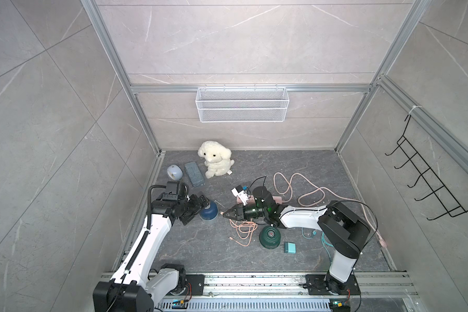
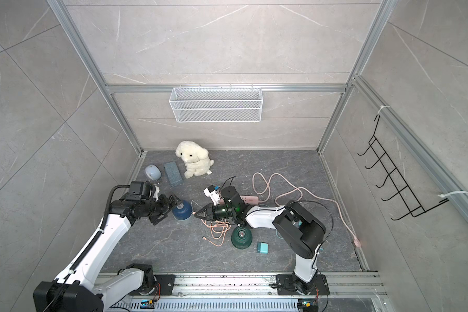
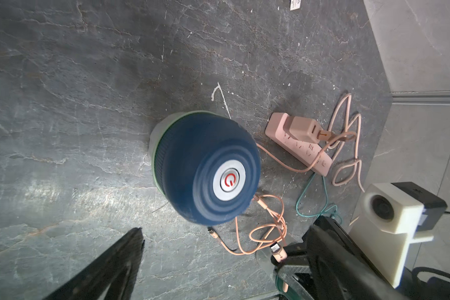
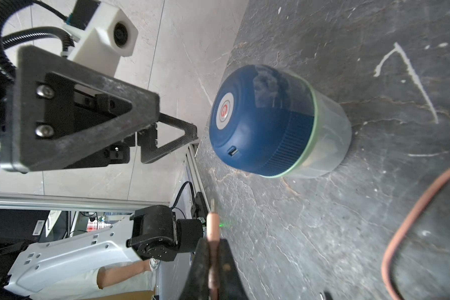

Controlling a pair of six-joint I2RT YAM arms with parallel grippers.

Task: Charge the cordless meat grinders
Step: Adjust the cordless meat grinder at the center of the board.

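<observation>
Just below centre in a top view, the navy blue grinder stands upright on the dark floor. The left gripper sits just to its left, jaws spread wide and holding nothing. To its right, the right gripper pinches the peach cable plug. The dark green grinder stands lower right of centre

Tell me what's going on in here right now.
The right gripper is shut on the plug end of a peach charging cable. It points at the navy blue dome-shaped meat grinder but is short of its side charging port. The left gripper stands open beside that grinder, not touching it. A pink adapter sits in the pink power strip. The dark green dome-shaped grinder stands apart, with no cable visibly plugged in.
</observation>
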